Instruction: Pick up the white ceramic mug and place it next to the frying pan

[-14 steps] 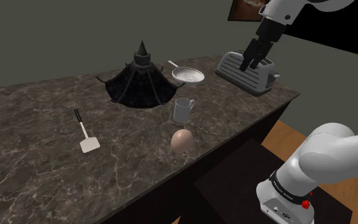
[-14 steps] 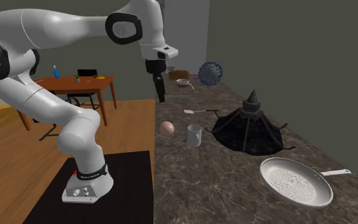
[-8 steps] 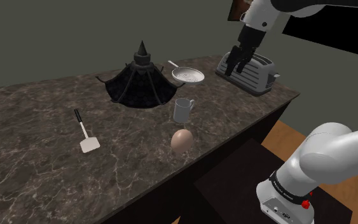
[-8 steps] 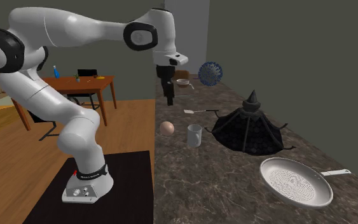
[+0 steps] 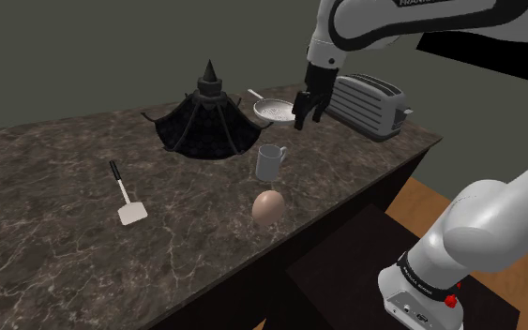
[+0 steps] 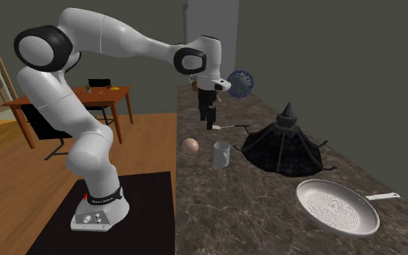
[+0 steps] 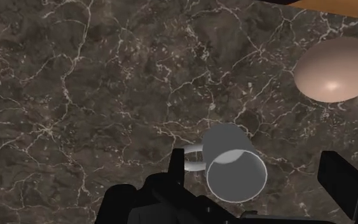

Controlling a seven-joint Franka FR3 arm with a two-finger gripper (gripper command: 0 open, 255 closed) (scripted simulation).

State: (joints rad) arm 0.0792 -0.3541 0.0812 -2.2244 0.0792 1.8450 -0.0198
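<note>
A pale grey mug (image 5: 270,163) stands upright on the dark marble counter (image 5: 55,262), its handle turned toward the frying pan. The pan (image 5: 279,112) lies beyond it, at the counter's back. My black gripper (image 5: 304,118) hangs open above the counter, between pan and toaster in the shoulder view. In the wrist view, the mug (image 7: 234,164) sits just ahead of the gripper (image 7: 260,211), whose fingers stand wide apart and touch nothing. In the second exterior view, the gripper (image 6: 211,123) is well above and behind the mug (image 6: 222,154), and the pan (image 6: 338,206) lies nearest the camera.
A tan egg (image 5: 268,207) lies close to the mug near the counter's front edge. A black cone-topped vessel (image 5: 207,122) stands behind the mug. A toaster (image 5: 365,103) sits at the back right and a spatula (image 5: 126,197) lies to the left.
The arm has swung from above the toaster to the shoulder view's left and come lower, now over the counter near the pan and mug. The fingers stayed open.
</note>
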